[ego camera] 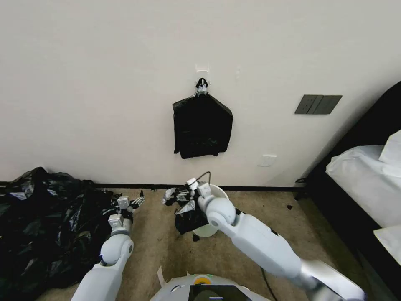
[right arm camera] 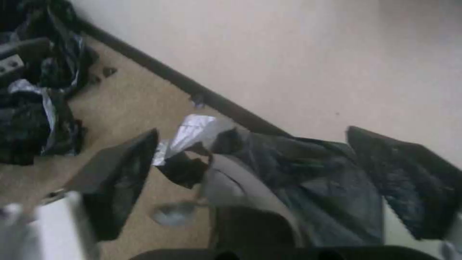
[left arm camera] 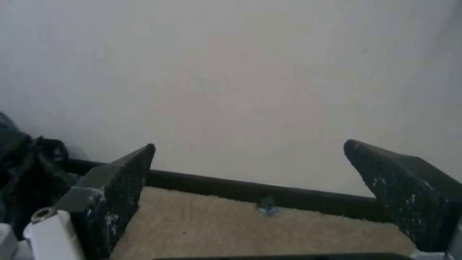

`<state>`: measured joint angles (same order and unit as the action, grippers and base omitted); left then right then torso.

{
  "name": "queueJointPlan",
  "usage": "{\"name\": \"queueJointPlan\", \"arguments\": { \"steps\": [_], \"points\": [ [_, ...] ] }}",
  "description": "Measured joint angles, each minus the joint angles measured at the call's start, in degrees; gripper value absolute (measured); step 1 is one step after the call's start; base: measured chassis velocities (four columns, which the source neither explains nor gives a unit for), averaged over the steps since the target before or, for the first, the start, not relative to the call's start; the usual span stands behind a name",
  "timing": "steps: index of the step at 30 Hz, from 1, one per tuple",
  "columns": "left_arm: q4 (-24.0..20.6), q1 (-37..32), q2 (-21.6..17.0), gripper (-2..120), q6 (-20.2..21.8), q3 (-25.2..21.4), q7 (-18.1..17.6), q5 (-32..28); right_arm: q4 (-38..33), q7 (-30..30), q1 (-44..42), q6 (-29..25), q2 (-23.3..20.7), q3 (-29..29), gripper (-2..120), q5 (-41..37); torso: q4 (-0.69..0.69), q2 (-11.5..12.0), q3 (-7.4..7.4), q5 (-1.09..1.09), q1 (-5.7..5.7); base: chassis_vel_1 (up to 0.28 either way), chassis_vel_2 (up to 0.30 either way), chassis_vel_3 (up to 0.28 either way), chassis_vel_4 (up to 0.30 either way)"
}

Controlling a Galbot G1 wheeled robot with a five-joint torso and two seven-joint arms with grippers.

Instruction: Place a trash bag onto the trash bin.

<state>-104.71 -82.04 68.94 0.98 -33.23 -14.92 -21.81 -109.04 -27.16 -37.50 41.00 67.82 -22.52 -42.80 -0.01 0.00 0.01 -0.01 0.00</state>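
Head view puts your right claw [ego camera: 184, 195] over the trash bin [ego camera: 215, 196] by the wall, jaws spread, trash bag [ego camera: 189, 217] draped on the left rim below; left claw [ego camera: 134, 202], open and empty, sits farther off

arms [ego camera: 259, 242] glossy white, rounded joints | tool fingers [left arm camera: 120, 202] black — scuffed white

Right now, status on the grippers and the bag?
Right gripper open over trash bin. Trash bag draped on bin rim, hanging down one side. Left gripper open, empty, near bag heap.
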Motion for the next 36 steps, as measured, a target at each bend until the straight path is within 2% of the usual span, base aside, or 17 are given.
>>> {"name": "queueJointPlan", "arguments": {
  "steps": [3, 5, 6, 7, 10, 11, 13, 15, 17, 20, 21, 23, 25, 31, 34, 36],
  "points": [
    [0.4, 0.0, -0.4, 100, 0.0, -0.5, -0.5, 0.1, 1.8, -2.9, 2.1, 0.1, 0.8, -2.6, 81, -1.9, -0.01, 0.0, 0.0, 0.0, 0.0, 0.0, 0.0, 0.0, 0.0],
    [0.5, 0.1, -0.5, 100, 0.0, -0.5, -0.5, 0.1, 1.9, -3.7, 2.3, 0.1, 0.7, -3.3, 76, -2.6, 0.0, 0.0, 0.0, 0.0, 0.0, 0.0, 0.0, 0.0, 0.0],
    [0.6, 0.3, -0.6, 100, 0.0, -0.5, -0.6, 0.1, 1.9, -4.5, 2.2, 0.1, 0.2, -3.9, 69, -3.2, 0.0, 0.0, 0.0, 0.01, 0.0, 0.0, 0.0, 0.0, 0.0],
    [0.6, 0.3, -0.6, 100, 0.0, -0.5, -0.6, 0.1, 1.9, -4.5, 2.2, 0.1, 0.2, -3.9, 69, -3.2, 0.0, 0.0, 0.0, 0.01, 0.0, 0.0, 0.0, 0.0, 0.0],
    [0.7, 0.7, -0.6, 100, 0.1, -0.3, -0.7, 0.1, 1.1, -5.3, 1.3, 0.1, -1.7, -4.6, 56, -3.7, 0.02, 0.0, 0.0, 0.01, 0.0, 0.0, 0.0, 0.0, 0.0],
    [0.7, 0.7, -0.6, 100, 0.1, -0.3, -0.7, 0.1, 1.1, -5.3, 1.3, 0.1, -1.7, -4.6, 56, -3.7, 0.02, 0.0, 0.0, 0.01, 0.0, 0.0, 0.0, 0.0, 0.0],
    [0.7, 1.0, -0.5, 100, 0.2, 0.2, -0.7, 0.2, 0.5, -5.5, 0.3, 0.1, -2.9, -4.7, 45, -3.2, 0.02, 0.0, 0.0, 0.01, 0.0, 0.0, 0.0, 0.0, 0.0],
    [0.7, 1.1, -0.4, 100, 0.2, 0.4, -0.7, 0.3, 0.4, -5.5, 0.0, 0.0, -3.1, -4.5, 42, -2.8, 0.02, 0.0, 0.0, 0.01, 0.0, 0.0, 0.0, 0.0, 0.0],
    [0.8, 1.2, -0.3, 100, 0.3, 0.9, -0.7, 0.4, 0.1, -5.5, -0.8, -0.1, -3.7, -3.8, 30, -2.1, 0.02, 0.0, 0.0, 0.01, 0.0, 0.0, 0.0, 0.0, 0.0],
    [0.8, 1.2, -0.2, 100, 0.3, 1.1, -0.8, 0.5, 0.0, -5.5, -1.0, -0.1, -3.8, -3.5, 27, -2.0, 0.01, 0.0, 0.0, 0.02, 0.0, 0.0, 0.0, 0.0, 0.0],
    [0.5, 1.1, -0.1, 100, 0.4, 1.5, -0.8, 0.5, -0.6, -5.7, -1.7, -0.2, -4.2, -2.7, 16, -1.8, 0.01, 0.0, 0.0, 0.01, 0.0, 0.0, 0.0, 0.0, 0.0],
    [0.3, 1.0, -0.1, 100, 0.5, 1.8, -0.8, 0.5, -0.9, -5.9, -2.1, -0.3, -4.3, -2.4, 13, -1.7, 0.01, 0.0, 0.0, 0.02, 0.0, 0.0, 0.0, 0.0, 0.0],
    [-0.5, 0.2, -0.1, 100, 0.8, 3.0, -0.7, 0.3, -2.0, -7.3, -3.4, -0.5, -4.4, -1.5, 3, -1.7, 0.0, 0.0, 0.0, 0.02, 0.0, 0.0, 0.0, 0.0, 0.0],
    [-3.4, -1.4, -0.3, 100, 2.5, 6.3, 1.4, -3.9, -5.0, -10.1, -7.3, -4.6, -5.1, 0.9, 0, -1.5, 0.01, 0.0, -0.01, 0.02, 0.0, 0.0, 0.0, 0.0, 0.0],
    [-6.6, -1.7, -0.6, 100, 6.7, 8.8, 2.9, -11.7, -6.5, -12.1, -11.4, -10.8, -5.3, 3.0, 0, -1.6, 0.02, 0.0, -0.01, 0.02, 0.01, 0.0, 0.0, 0.0, 0.0],
    [-7.4, -1.7, -0.7, 100, 8.1, 9.3, 3.2, -13.6, -6.6, -12.6, -12.3, -11.9, -5.1, 3.4, 0, -1.7, 0.02, 0.0, -0.01, 0.03, 0.0, 0.0, 0.0, 0.0, 0.0]
  ]
}}
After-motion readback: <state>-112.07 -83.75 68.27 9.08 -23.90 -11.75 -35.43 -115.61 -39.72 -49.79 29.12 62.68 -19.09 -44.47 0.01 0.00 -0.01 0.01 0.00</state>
